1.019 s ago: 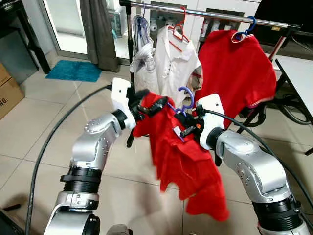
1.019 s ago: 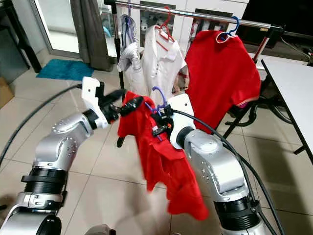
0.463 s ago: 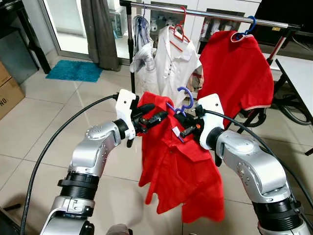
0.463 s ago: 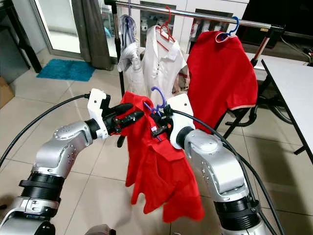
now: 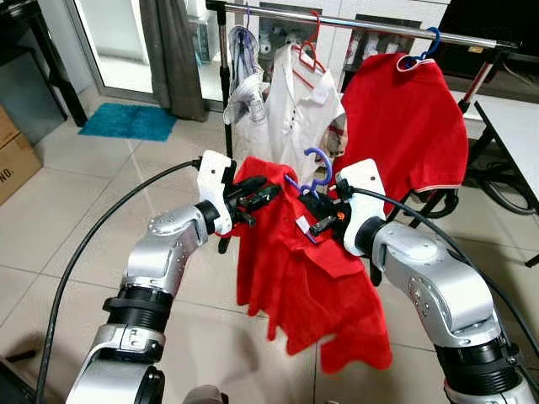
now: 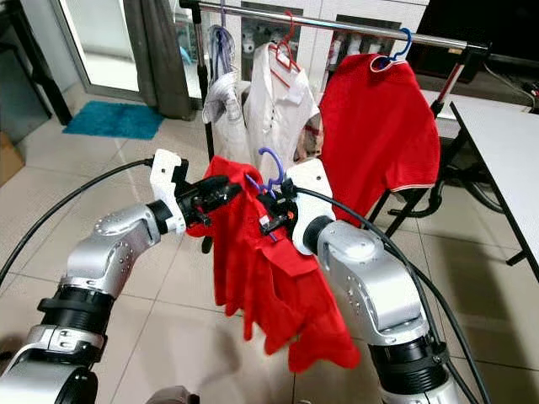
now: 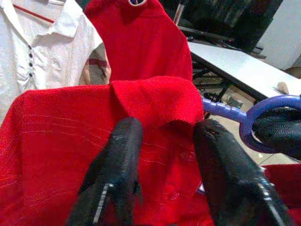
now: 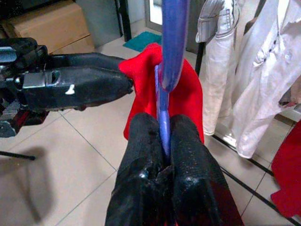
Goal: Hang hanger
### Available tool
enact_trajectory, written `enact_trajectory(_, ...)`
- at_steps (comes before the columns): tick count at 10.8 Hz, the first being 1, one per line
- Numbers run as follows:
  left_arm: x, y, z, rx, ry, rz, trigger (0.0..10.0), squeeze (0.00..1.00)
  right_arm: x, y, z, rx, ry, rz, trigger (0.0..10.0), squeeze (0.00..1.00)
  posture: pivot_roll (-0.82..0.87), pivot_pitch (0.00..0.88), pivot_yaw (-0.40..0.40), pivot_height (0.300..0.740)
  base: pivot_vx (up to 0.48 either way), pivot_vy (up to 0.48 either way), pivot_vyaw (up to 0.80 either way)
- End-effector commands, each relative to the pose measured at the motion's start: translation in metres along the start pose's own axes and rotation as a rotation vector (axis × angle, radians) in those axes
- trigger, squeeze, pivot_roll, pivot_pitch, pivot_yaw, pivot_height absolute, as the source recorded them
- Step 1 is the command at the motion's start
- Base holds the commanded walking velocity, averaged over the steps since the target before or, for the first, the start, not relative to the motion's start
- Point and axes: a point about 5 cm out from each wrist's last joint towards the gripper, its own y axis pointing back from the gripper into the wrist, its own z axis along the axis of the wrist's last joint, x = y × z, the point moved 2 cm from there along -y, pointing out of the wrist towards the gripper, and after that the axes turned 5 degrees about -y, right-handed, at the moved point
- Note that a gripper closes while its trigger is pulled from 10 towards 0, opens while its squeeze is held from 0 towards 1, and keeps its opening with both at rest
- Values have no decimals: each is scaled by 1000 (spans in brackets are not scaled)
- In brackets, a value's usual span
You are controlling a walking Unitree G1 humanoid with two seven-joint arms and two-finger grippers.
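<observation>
Right wrist view showed the right pincer [image 8: 162,155] clamped together on the thin shaft of the purple hanger [image 8: 171,42], whose hook rose straight above the fingertips. The hanger carried a red shirt [image 5: 295,278], which drooped below and ahead of that pincer toward the floor.

To the left of the right pincer, the left pincer [image 5: 253,200] held its fingers [image 7: 120,155] a little apart, straddling the shirt's folded shoulder or collar edge; whether they actually pinched the cloth could not be told.

The hanger looked like light, stiff plastic, probably smooth enough to twist in a narrow grip, so the shaft just under the hook seemed the sound place to hold. The shirt was soft and limp, light, and likely to swing or slide off one arm of the hanger if tilted.

Beyond and above both pincers ran the clothes rail [image 5: 379,29]. It already held a pale garment [image 5: 244,84], a white shirt [image 5: 299,118] on a red hanger, and another red shirt [image 5: 404,126] on a blue hanger. The gap between the white shirt and that red shirt looked like the likeliest spot for the hook.
</observation>
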Motion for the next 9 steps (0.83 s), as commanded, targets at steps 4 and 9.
enact_trajectory(4, 0, -6, 10, -37, -16, -23, 0, 0, 2, 2, 18, -72, 38, 2, 0, 0, 52, 0, -19, 740, 0, 0, 0)
enact_trajectory(9, -1, -6, 13, -83, 18, -28, 0, 0, -1, 2, 15, -60, 36, -10, 0, 0, 51, 0, -18, 740, 0, 0, 0)
